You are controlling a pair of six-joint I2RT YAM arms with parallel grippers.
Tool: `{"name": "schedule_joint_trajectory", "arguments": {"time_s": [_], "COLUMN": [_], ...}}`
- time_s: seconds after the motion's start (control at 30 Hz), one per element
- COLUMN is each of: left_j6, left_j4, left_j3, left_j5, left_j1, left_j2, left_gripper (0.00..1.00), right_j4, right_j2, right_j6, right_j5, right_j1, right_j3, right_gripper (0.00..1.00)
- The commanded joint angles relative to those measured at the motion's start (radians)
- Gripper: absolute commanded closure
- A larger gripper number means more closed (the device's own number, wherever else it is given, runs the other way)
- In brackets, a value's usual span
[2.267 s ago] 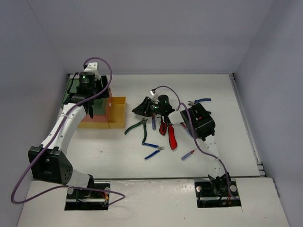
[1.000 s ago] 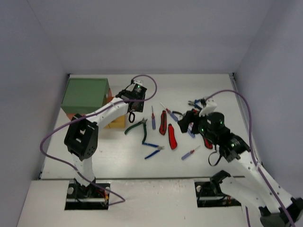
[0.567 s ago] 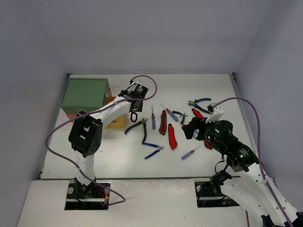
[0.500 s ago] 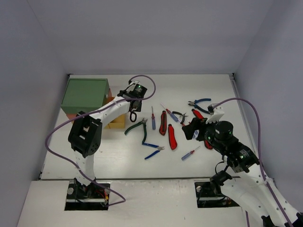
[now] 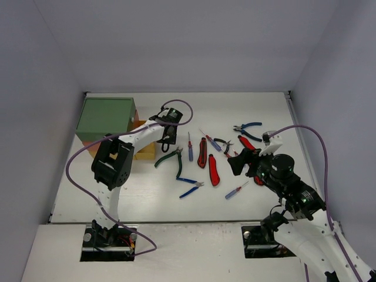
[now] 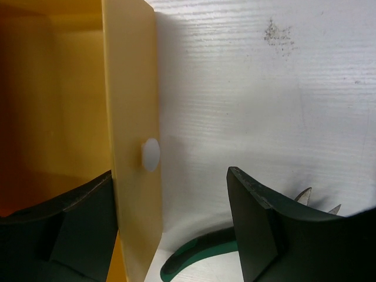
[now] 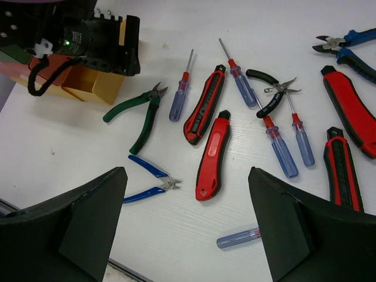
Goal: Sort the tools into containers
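The left gripper [image 6: 170,176] hung with its jaws spread either side of the yellow drawer's front panel [image 6: 132,106], one finger over the drawer's inside, the other over the table [image 6: 282,88], gripping nothing. The panel's white knob [image 6: 151,154] sat between them. The drawer [image 5: 144,154] stood pulled out from the cabinet, whose green top [image 5: 106,116] filled the far-left corner of the table.

The right gripper [image 7: 187,171] hovered wide open and empty above the tools, which lay unsorted across the middle of the table: green-handled pliers [image 7: 141,111], blue-handled pliers [image 7: 150,179], red-and-black utility knives [image 7: 212,155], screwdrivers [image 7: 179,94] and small black-handled pliers [image 7: 267,88].

I'd have worried about two things. The green-handled pliers lay just beside the drawer front, so any further tug or a low swing of the left arm looked likely to knock them. And the tools near the right gripper were packed close, some touching, so a closing pinch could well catch a neighbour or flick one away.
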State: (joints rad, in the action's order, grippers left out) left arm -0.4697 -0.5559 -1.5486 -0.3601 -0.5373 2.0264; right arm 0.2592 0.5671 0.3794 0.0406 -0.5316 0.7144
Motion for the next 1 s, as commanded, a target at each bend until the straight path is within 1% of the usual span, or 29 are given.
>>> {"name": "schedule_joint_trajectory", "arguments": {"time_s": [0.0,0.23,0.67,0.97], "left_j6": [-0.037,-0.044,-0.08,-0.116], "left_j4": [-0.003,0.001,0.002,-0.001], "left_j3": [-0.062,-0.097,-0.132,-0.19], "left_j5": [0.061,0.111,0.149,0.159], "left_j1": [-0.003,-0.024,-0.052,-0.073], "left_j2": [-0.041,-0.036,-0.012,0.014], "left_gripper": [0.38,0.38,0.39,0.39], "right_j4": [-0.043,-0.043,-0.043,-0.043], "right_j2": [-0.017,-0.028,-0.036,-0.035], "right_j6": [0.016,0.013,0.016,0.016], "right_j5": [0.001,0.002,-0.005,-0.01], "right_j1": [-0.004,-0.004,-0.004,-0.004], "right_j3": [-0.004,-0.007,-0.011,-0.012], "right_gripper": [0.18,0.18,0.18,0.18]}}
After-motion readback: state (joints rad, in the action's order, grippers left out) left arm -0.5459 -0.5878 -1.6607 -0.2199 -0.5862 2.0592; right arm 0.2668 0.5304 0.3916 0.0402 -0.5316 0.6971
